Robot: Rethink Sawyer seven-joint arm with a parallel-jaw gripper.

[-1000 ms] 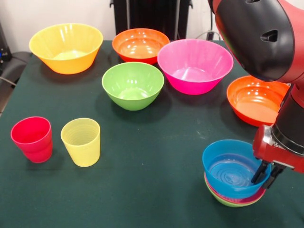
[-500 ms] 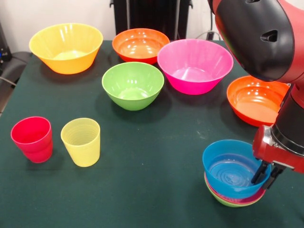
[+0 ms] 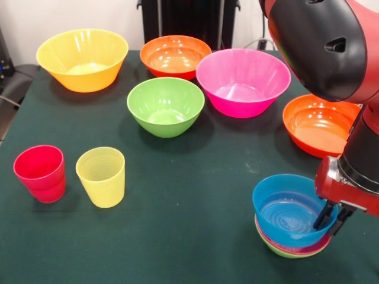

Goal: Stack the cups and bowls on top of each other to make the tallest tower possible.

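At the front right, the tower [image 3: 291, 247] is a blue bowl [image 3: 287, 213] nested in a red bowl [image 3: 317, 245], with a light-green bowl [image 3: 277, 251] lowest. My gripper [image 3: 331, 220] straddles the blue bowl's right rim, one finger inside and one outside, shut on it. The red cup [image 3: 40, 173] and the yellow cup [image 3: 101, 176] stand upright side by side at the front left. Loose bowls sit farther back: yellow-orange [image 3: 82, 59], orange [image 3: 174, 56], pink [image 3: 243, 81], green [image 3: 166, 106], and another orange bowl [image 3: 317, 127] partly behind my arm.
The red and black arm [image 3: 331, 47] fills the upper right and hides the table's right side. The dark green table cloth [image 3: 189, 201] lies between the cups and the tower. A black stand [image 3: 189, 18] rises behind the table.
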